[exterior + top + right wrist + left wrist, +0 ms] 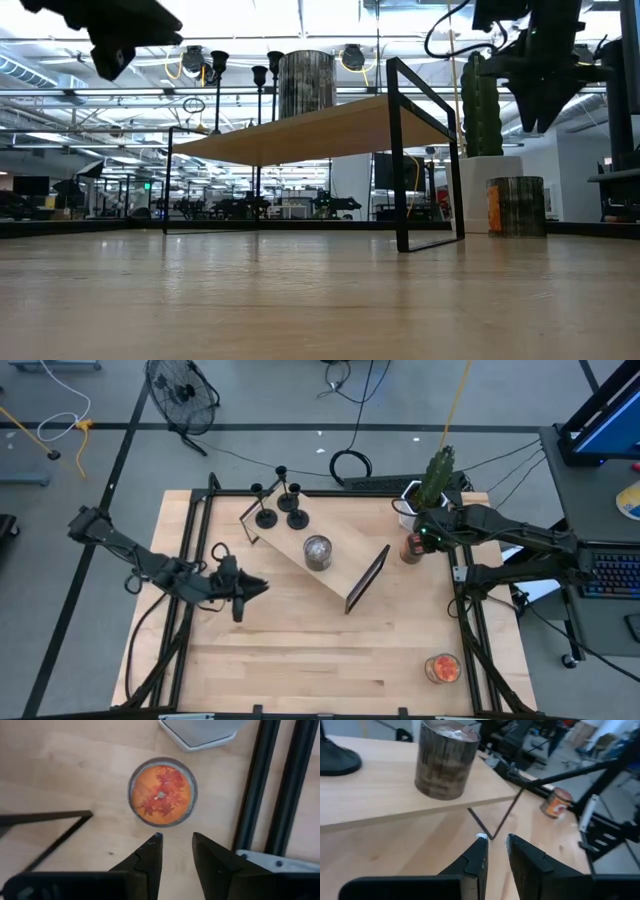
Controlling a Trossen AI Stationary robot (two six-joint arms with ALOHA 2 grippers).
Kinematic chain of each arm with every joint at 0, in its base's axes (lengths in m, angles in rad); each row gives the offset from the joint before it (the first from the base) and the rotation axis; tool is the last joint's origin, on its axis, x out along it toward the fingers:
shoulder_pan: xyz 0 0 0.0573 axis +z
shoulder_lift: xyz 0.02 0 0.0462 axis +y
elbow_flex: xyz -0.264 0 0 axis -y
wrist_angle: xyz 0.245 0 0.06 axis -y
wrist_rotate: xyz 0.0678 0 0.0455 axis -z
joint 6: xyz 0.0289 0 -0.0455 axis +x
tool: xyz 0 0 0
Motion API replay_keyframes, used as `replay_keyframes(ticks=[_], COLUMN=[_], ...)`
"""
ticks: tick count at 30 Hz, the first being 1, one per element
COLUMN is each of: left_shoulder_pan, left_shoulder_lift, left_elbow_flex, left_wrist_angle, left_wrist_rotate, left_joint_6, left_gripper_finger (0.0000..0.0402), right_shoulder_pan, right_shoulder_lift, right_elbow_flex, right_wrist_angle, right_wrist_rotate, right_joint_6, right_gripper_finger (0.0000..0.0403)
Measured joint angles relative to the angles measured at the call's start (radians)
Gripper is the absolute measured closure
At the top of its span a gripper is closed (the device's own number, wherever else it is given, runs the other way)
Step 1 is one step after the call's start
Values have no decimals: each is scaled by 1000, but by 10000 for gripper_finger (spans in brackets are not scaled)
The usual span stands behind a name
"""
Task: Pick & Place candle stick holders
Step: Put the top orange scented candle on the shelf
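Observation:
Three black candle stick holders (pixel 283 510) stand on their disc bases at the far-left end of a low wooden shelf (pixel 300 560); their stems show in the low view (pixel 260 90). One base shows in the left wrist view (pixel 335 760). My left gripper (pixel 258 588) hovers over the table left of the shelf, a little open and empty (pixel 496 840). My right gripper (pixel 413 540) hovers above an orange jar candle (pixel 162 792) near the far right; it is a little open and empty (pixel 176 837).
A grey jar candle (pixel 317 552) stands mid-shelf. The shelf rests on black metal frame legs (pixel 366 578). A cactus in a white pot (pixel 430 485) stands at the far right. A second orange candle (pixel 442 668) sits near the front right. Bare wood lies at the front.

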Motion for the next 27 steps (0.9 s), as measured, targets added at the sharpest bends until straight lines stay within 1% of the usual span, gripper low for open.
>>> replay_keyframes(ticks=[2, 6, 10, 15, 20, 23, 27], left_shoulder_pan=[-4, -15, -24, -26, -26, -26, -26], left_shoulder_lift=[-36, -98, -146, -186, -206, -206, -206], left_elbow_flex=[-39, -98, -144, -196, -220, -220, -220], left_wrist_angle=[30, 38, 35, 22, 22, 28, 27], left_wrist_rotate=[17, 24, 36, 43, 42, 42, 36], left_joint_6=[33, 110, 155, 146, 115, 114, 88], left_gripper_finger=[325, 325, 325, 325, 325, 325, 325], right_shoulder_pan=[0, 0, 0, 0, 0, 1, 0], right_shoulder_lift=[2, 2, 2, 1, 2, 2, -6], right_elbow_flex=[0, 0, 0, -51, -162, -212, -248], right_wrist_angle=[4, 33, 53, 115, 206, 214, 209], right_wrist_rotate=[0, 5, 51, 51, 46, 36, 11], right_joint_6=[37, 101, 177, 227, 273, 311, 319], right_gripper_finger=[300, 300, 300, 300, 300, 300, 300])
